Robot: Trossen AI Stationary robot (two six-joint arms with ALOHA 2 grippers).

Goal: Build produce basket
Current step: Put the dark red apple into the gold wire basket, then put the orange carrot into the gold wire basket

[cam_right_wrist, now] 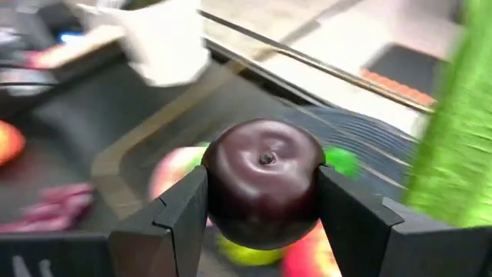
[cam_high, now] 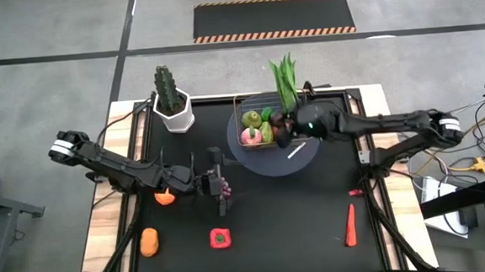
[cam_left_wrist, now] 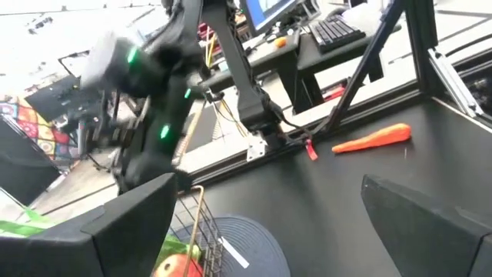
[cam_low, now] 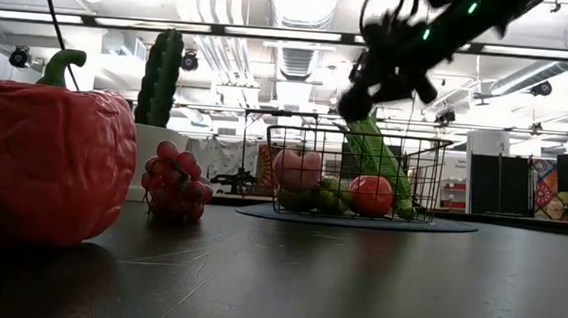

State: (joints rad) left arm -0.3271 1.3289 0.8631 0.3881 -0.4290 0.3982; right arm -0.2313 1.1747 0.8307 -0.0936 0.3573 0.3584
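The wire basket (cam_high: 261, 126) stands on a round grey disc (cam_high: 299, 159) at the table's far middle. It holds pink, green and red produce (cam_low: 298, 168) and a long leafy green (cam_high: 285, 81). My right gripper (cam_right_wrist: 265, 201) hangs over the basket's right part, shut on a dark purple plum (cam_right_wrist: 265, 181). My left gripper (cam_left_wrist: 280, 231) is open and level above the purple grapes (cam_high: 224, 188), which lie on the table. It holds nothing. My right gripper pinches the plum by two opposite sides (cam_right_wrist: 217, 192) between its two fingers (cam_right_wrist: 181, 211). The stem dimple faces the wrist camera. The fingers come from the table's right, slanting down. The plum is lifted clear above the basket (cam_low: 353, 106).
A cactus in a white pot (cam_high: 173, 106) stands far left. Loose on the mat lie a red pepper (cam_high: 221, 237), two orange pieces (cam_high: 149, 241) (cam_high: 165, 196), a carrot (cam_high: 350, 225) and a small red piece (cam_high: 356, 193). Free mat lies in the near middle.
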